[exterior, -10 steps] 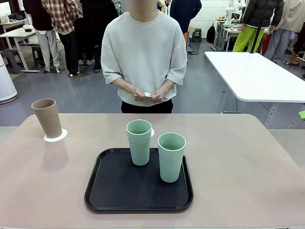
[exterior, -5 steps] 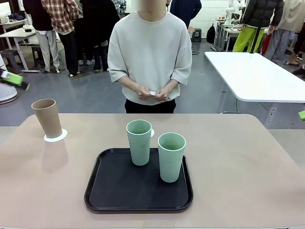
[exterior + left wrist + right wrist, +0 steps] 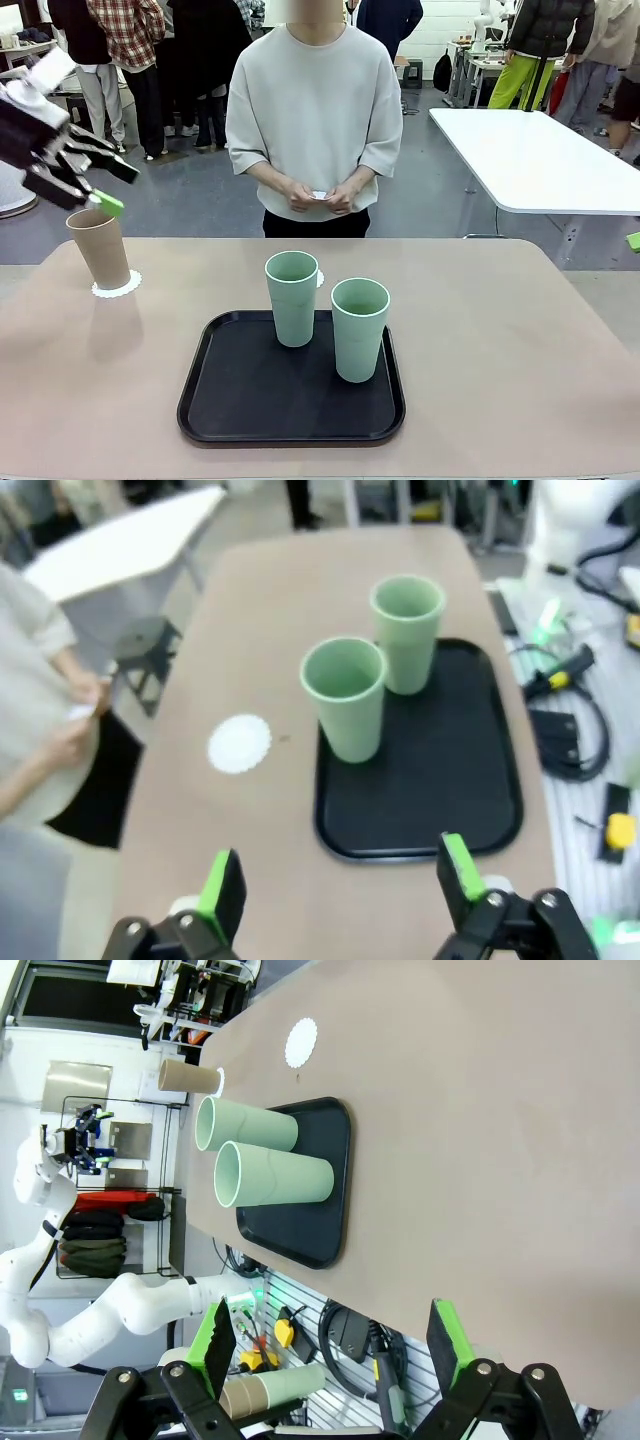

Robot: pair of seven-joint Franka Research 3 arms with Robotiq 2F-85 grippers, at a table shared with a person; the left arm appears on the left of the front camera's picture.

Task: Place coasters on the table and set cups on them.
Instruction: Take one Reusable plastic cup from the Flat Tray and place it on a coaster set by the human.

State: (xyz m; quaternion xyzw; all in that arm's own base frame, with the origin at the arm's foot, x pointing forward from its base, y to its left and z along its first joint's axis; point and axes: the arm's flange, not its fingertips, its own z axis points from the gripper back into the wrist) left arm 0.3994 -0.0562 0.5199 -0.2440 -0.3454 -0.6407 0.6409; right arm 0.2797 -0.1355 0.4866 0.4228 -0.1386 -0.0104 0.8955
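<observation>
1. Coaster one (image 3: pixel 117 285): was recorded lying flat at the far left of the table (image 3: pixel 500 330), under the tan cup (image 3: pixel 98 245). Its lacy edge was seen around the cup's base.
2. Coaster two (image 3: pixel 239 743): was recorded lying bare on the table, just past the far edge of the tray (image 3: pixel 230 400) and near the far green cup (image 3: pixel 292 297). In the front view it was mostly hidden behind that cup.
3. Tan cup: was noted upright on Coaster one, well apart from the tray.
4. Far green cup and near green cup (image 3: pixel 359 328): both were noted upright and close together on the tray.
5. Tray: black, with rounded corners. It was recorded at the middle of the table, towards the robot's side.
6. Left gripper (image 3: pixel 115 188): was seen in the air at the far left, above the tan cup, with its fingers spread wide. One green pad was seen close over the cup's rim, but whether they touched could not be told.
7. Right gripper (image 3: pixel 330 1345): was seen in its wrist view with its fingers spread wide, well apart from the cups.
8. Person (image 3: pixel 315 110): was recorded standing at the far side, with both hands (image 3: pixel 320 197) held together at the waist around a small white item that could not be identified.
</observation>
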